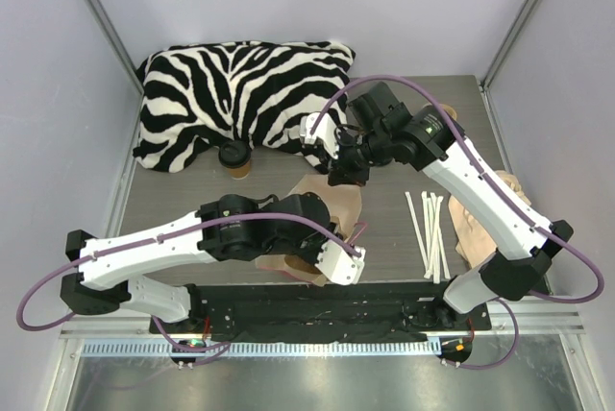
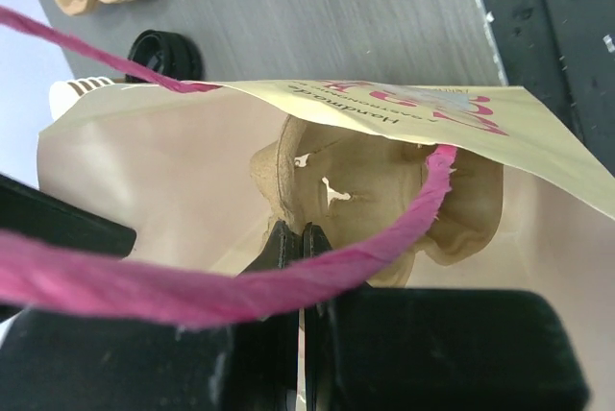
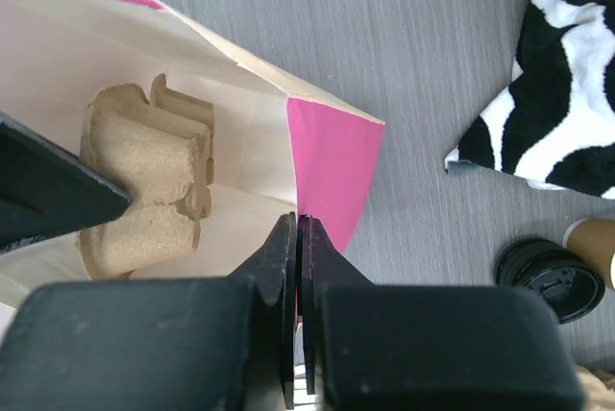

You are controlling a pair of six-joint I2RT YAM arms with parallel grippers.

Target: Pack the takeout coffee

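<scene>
The takeout coffee (image 1: pixel 235 158), a brown cup with a black lid, stands on the table by the front edge of the zebra cushion; another such cup shows at the right edge of the right wrist view (image 3: pixel 550 278). A tan paper bag (image 1: pixel 332 202) with pink handles stands open mid-table. My left gripper (image 2: pixel 301 234) is shut on its near rim, with a pink handle (image 2: pixel 240 291) looping across the fingers. My right gripper (image 3: pixel 298 224) is shut on the far rim beside the bag's pink side panel (image 3: pixel 332 166). A pulp cup carrier (image 3: pixel 144 181) lies inside the bag. Both grippers are apart from the coffee.
A zebra-striped cushion (image 1: pixel 240 89) fills the back left. White straws (image 1: pixel 430 233) and a pile of pulp carriers (image 1: pixel 480 224) lie at the right, partly under the right arm. The other cup with a black lid (image 2: pixel 165 54) is beyond the bag.
</scene>
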